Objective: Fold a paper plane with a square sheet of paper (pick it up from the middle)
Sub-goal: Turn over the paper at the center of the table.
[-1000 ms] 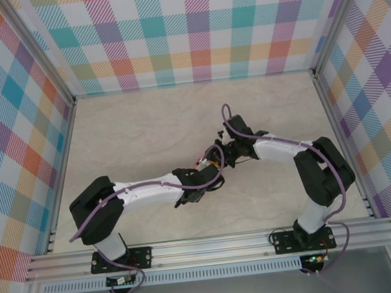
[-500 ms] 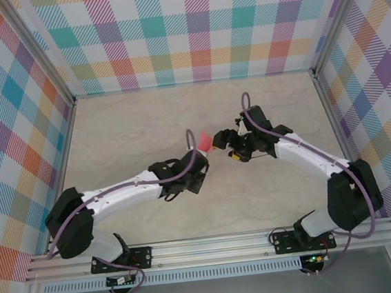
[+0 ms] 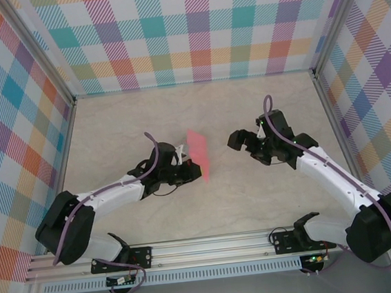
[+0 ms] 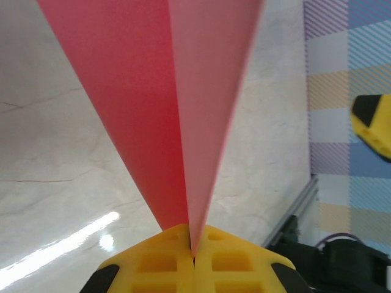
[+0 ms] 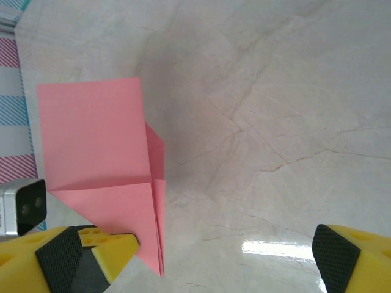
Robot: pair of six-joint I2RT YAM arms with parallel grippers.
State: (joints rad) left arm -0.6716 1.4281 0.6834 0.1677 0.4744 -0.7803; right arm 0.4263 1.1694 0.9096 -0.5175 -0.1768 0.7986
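Salmon-pink paper, already folded: one end tapers to a point and the other is still squared off, with a crease across it and a few layers stacked along one edge. It's held up off the table, pointed end pinched in the left end effector, wide end fanning away from it.

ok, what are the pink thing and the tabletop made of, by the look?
Folded pink paper: thin matte paper, it seems; crisp creases, stacked layers at the edge. Table: smooth, stone-patterned, semi-gloss, perhaps laminate; grey veins and a bright glare streak.
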